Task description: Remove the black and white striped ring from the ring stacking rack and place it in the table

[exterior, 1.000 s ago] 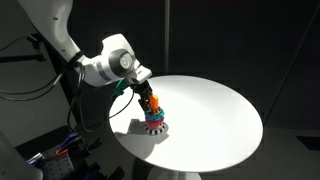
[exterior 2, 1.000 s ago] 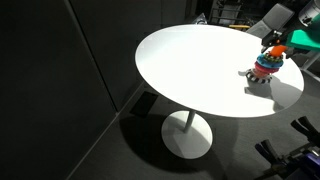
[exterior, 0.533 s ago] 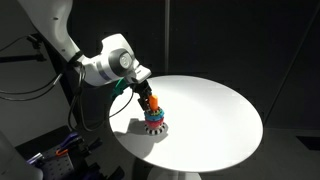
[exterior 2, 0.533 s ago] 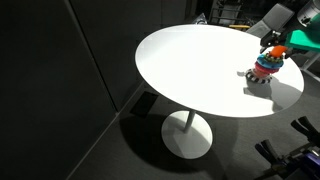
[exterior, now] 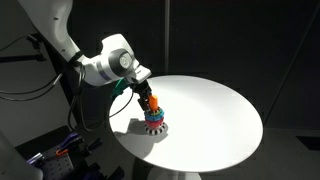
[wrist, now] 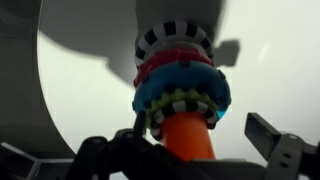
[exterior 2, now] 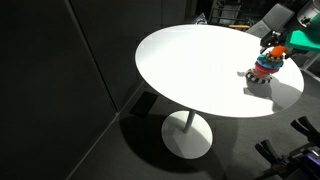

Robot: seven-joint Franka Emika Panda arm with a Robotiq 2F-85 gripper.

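Gripper [wrist: 195, 146] of black metal on the white robot arm [exterior: 105, 62] hangs directly over the small colourful toy ring stacker [exterior: 154, 118], its two fingers [wrist: 277, 142] spread wide to either side of the stacker's orange peg top [wrist: 188, 137] and pinching nothing. In the wrist view the left finger is a dark blur cut off by the lower edge, so I cannot tell whether it touches the peg; the right finger stands clearly apart.

The flat black and white striped ring [wrist: 175, 42] sits on the peg at the far, lowest end of the stack, against the large round white-topped bench [exterior 2: 190, 60], with a red ring [wrist: 165, 70] and a blue ring [wrist: 150, 98] above it. Nearer the peg top a dark-and-pale checked band shows inside the blue, too blurred to identify.

In both exterior views the stacker stands upright near the bench edge beside the arm. In an exterior view the gripper [exterior 2: 273, 42] merges with dark background clutter, and the striped ring [exterior: 155, 128] is only a speckled rim at the stack's foot.
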